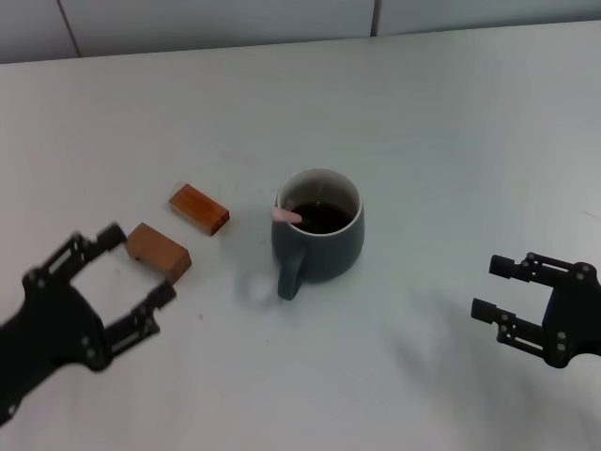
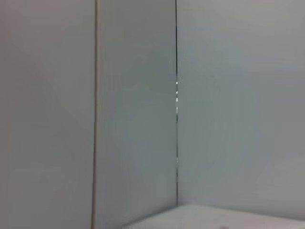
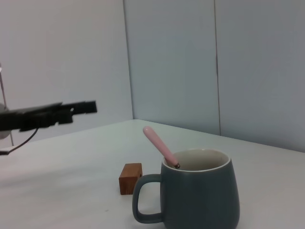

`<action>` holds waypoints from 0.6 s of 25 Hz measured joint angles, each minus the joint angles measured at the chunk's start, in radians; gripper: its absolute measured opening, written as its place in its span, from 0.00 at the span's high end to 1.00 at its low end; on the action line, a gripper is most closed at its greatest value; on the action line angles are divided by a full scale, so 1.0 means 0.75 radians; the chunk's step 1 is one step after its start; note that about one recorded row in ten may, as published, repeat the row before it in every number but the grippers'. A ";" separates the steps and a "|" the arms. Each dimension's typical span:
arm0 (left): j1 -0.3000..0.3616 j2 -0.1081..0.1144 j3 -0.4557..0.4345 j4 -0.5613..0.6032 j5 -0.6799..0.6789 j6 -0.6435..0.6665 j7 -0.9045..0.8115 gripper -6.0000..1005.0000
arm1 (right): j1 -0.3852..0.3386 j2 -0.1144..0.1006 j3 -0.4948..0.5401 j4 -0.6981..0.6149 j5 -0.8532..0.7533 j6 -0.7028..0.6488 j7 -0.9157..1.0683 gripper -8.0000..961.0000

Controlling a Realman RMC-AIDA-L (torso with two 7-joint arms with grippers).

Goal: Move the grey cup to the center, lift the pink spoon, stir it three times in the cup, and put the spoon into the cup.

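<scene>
You are getting soft, even overhead light; the grey cup (image 1: pixel 319 230) is casting only faint shadows, and the left gripper (image 1: pixel 117 282) is blurring.

Left tool (image 1: pixel 117 272) open, right tool (image 1: pixel 492 287) open

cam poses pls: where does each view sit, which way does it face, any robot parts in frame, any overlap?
Head: high, looking down at the dark blue-grey ceramic mug; open left gripper and right gripper show.
Left wrist: faces wall panels; no robot parts.
Right wrist: low, side-on to the mug; left gripper shows.
Shared: mug, pale pink spoon handle.
</scene>
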 joint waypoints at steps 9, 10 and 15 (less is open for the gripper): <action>0.053 0.019 0.003 -0.039 0.109 -0.060 -0.010 0.16 | -0.012 0.002 -0.004 -0.005 -0.006 0.000 0.000 0.37; 0.053 0.020 0.004 -0.040 0.109 -0.065 -0.009 0.16 | -0.014 0.002 -0.007 -0.005 -0.007 0.000 0.000 0.37; 0.049 0.024 0.011 -0.040 0.114 -0.102 0.001 0.16 | -0.018 0.002 -0.013 -0.005 -0.014 0.000 0.000 0.37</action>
